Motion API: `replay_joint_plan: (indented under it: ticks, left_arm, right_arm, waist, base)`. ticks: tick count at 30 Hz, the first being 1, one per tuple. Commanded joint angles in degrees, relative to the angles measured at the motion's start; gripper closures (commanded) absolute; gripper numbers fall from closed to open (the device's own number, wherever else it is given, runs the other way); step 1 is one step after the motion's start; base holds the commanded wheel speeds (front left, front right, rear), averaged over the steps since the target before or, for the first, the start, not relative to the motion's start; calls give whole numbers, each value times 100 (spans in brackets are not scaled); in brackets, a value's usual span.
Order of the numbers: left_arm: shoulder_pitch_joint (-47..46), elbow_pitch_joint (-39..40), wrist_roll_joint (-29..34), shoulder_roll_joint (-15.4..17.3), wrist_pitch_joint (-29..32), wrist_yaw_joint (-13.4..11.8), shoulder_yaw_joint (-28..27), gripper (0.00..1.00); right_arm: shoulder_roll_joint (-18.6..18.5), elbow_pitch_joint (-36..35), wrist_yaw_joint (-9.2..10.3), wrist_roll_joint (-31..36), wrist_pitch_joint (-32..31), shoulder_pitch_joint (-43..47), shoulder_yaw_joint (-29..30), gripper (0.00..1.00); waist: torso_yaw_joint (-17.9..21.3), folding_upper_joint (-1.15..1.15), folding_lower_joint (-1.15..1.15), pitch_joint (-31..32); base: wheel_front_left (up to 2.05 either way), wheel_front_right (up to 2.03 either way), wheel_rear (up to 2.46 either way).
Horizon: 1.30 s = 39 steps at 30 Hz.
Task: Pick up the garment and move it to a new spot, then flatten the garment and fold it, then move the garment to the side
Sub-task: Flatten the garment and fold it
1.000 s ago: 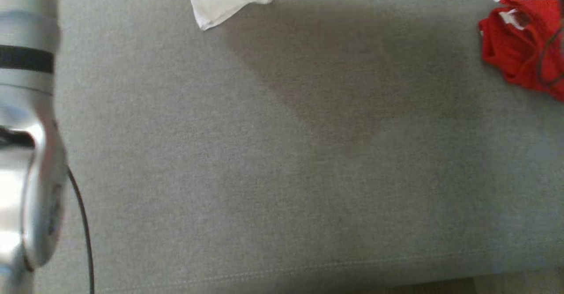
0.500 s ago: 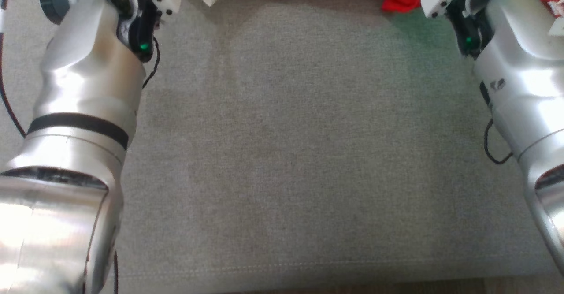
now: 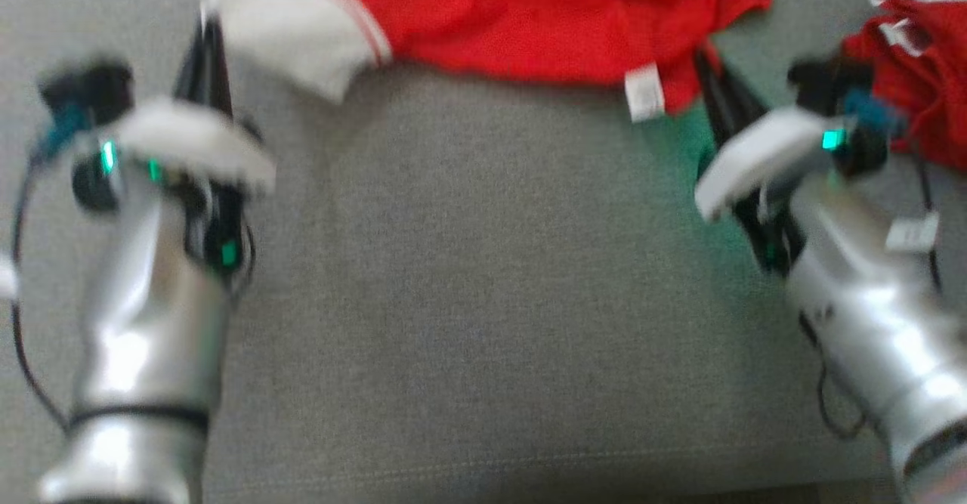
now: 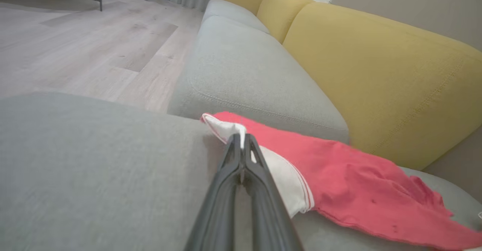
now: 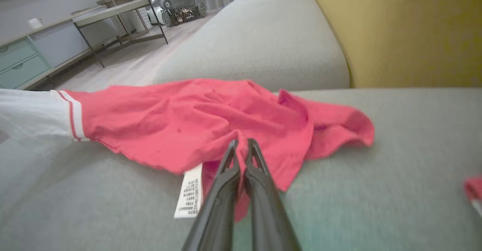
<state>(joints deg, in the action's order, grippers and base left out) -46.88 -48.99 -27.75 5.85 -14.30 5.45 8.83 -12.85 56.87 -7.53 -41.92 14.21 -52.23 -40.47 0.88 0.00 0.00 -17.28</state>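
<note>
Floppy, light red shirt with white sleeve [image 3: 529, 20] sits at 12 o'clock on the grey sofa cushion [image 3: 483, 277]. The left gripper [image 4: 241, 142] is clamped on the sleeve, the right gripper [image 5: 241, 143] on the hem. Good corners to hold imo.

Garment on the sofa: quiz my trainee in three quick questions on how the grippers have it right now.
1. True or false: the left gripper pinches the garment by its white sleeve.
2. The right gripper grips the garment beside: A) a zip, B) a white label, C) a button.
3. Fill in: the sofa's backrest is ___ in colour.
Key: 1 true; 2 B; 3 yellow.
</note>
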Motion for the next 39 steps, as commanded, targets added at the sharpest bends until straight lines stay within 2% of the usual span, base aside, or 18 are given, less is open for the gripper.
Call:
replay_joint_plan:
  ticks: [1,6,11,17,20,24,25,26,27,30,31,35,39]
  left_arm:
    - [391,553,66,226,-68,-78,-225,100]
    - [2307,2303,203,279,-16,-420,-321,100]
    - [3893,4094,340,440,654,-882,-233,100]
    - [5518,5864,328,456,1362,-1535,-347,100]
    - [6129,6483,352,409,1634,-1737,-261,100]
    - [6682,7013,409,418,1965,-1909,-127,100]
    - [6682,7013,409,418,1965,-1909,-127,100]
    - [6849,7205,426,448,2094,-1957,-91,100]
    - [6849,7205,426,448,2094,-1957,-91,100]
    - [7024,7422,441,499,2278,-2023,-70,100]
    - [7073,7510,442,534,2361,-2053,-85,100]
    - [7048,7572,414,578,2459,-2090,-144,100]
    - [6832,7469,336,665,2568,-1999,-163,100]
  right_arm:
    - [-46,-239,4,-43,71,291,-6,100]
    - [-324,-697,4,74,76,1278,268,100]
    - [-528,-1097,4,380,77,2190,825,100]
    - [-550,-1716,4,800,27,3342,1635,100]
    - [-493,-2224,4,1087,-175,3975,2132,100]
    - [-281,-3165,4,1564,-687,4911,2906,100]
    - [-281,-3165,4,1564,-687,4911,2906,100]
    - [-109,-3707,4,1837,-1035,5401,3306,100]
    - [-109,-3707,4,1837,-1035,5401,3306,100]
    - [233,-4611,4,2229,-1551,6085,3805,100]
    - [471,-5207,4,2444,-1871,6437,4030,100]
    - [743,-6002,4,2665,-2384,6826,4255,100]
    - [838,-6341,4,2700,-2687,6841,4351,100]
  waist:
    - [15,0,0,290]
    - [11,0,0,669]
    - [-61,0,0,963]
    - [-113,0,0,1254]
    - [-164,0,0,1334]
    - [-220,0,0,1441]
    - [-220,0,0,1441]
    - [-237,0,0,1474]
    - [-237,0,0,1474]
    - [-244,0,0,1509]
    - [-238,0,0,1506]
    - [-195,0,0,1480]
    - [-145,0,0,1373]
  base:
    - [0,0,0]
    - [0,0,0]
    - [0,0,0]
    - [0,0,0]
    - [0,0,0]
    - [0,0,0]
    - [0,0,0]
    - [0,0,0]
    - [0,0,0]
    - [0,0,0]
    - [0,0,0]
    - [0,0,0]
    - [0,0,0]
